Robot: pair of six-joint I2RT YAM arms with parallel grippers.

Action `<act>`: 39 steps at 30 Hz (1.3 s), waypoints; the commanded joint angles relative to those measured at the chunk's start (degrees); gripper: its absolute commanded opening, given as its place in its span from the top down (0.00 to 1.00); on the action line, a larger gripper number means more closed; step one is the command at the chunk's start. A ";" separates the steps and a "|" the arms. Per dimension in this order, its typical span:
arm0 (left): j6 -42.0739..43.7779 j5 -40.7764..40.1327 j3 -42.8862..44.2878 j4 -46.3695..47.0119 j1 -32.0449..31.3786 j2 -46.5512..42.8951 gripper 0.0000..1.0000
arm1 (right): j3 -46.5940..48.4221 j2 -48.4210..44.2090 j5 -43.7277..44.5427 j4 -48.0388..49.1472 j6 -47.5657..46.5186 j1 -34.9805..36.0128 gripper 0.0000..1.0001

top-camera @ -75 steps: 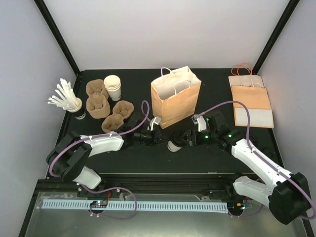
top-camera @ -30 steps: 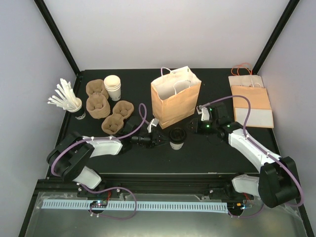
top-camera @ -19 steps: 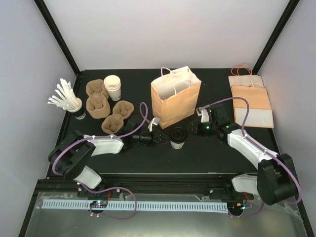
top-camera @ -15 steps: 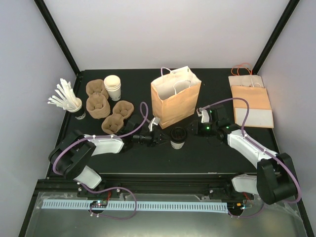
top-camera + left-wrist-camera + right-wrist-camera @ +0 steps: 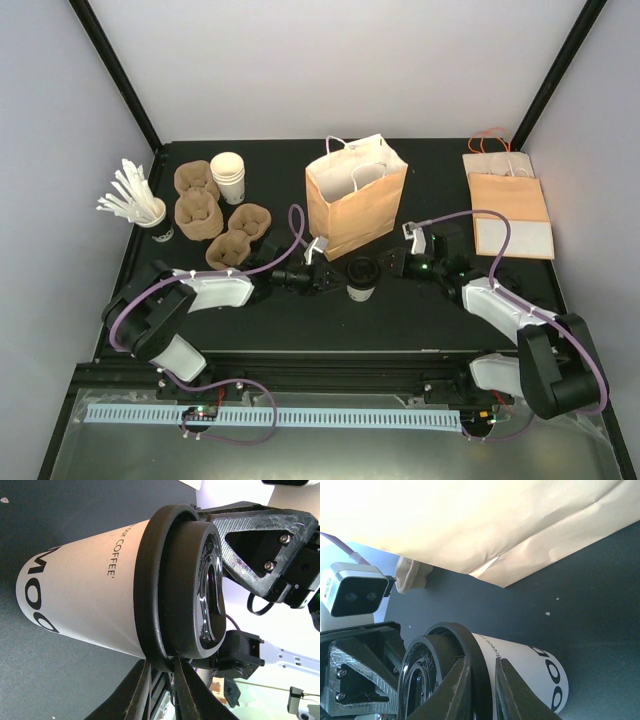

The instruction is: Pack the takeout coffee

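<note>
Takeout coffee (image 5: 360, 278) stands upright on the table (image 5: 300, 325), just in front of the brown paper bag (image 5: 355, 205), with an arm on either side. The left gripper (image 5: 161, 667) nips the rim of the black lid (image 5: 185, 585), jaws nearly closed, and the right gripper (image 5: 484, 665) pinches the same rim opposite. It's likely a light cup with soft paper walls and a stiff lid that could pop off. Gripping the body looks safer.

White cup (image 5: 85, 597), black lid (image 5: 175, 580)
</note>
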 commanded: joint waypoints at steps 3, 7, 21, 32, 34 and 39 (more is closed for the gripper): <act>3.25 -5.65 2.00 -4.93 0.01 2.15 0.85 | -7.62 2.31 -4.41 1.07 4.05 1.22 0.86; 3.63 -5.60 2.19 -5.21 -0.04 2.72 0.85 | -11.02 4.33 -4.68 5.42 5.06 1.23 0.87; 6.64 -6.92 3.76 -9.69 -0.01 2.71 0.85 | -14.83 4.75 -3.71 7.42 5.21 1.22 0.88; 11.04 -9.65 6.59 -18.57 0.33 -2.59 0.77 | -3.36 -4.35 5.21 -11.20 0.24 1.18 0.85; 11.67 -9.76 7.44 -19.61 0.68 -2.45 0.77 | -2.76 -5.22 5.10 -12.04 0.61 1.23 0.85; 10.82 -7.74 8.50 -17.67 1.66 -0.42 0.77 | -2.62 -8.66 5.79 -15.47 -0.30 1.24 0.85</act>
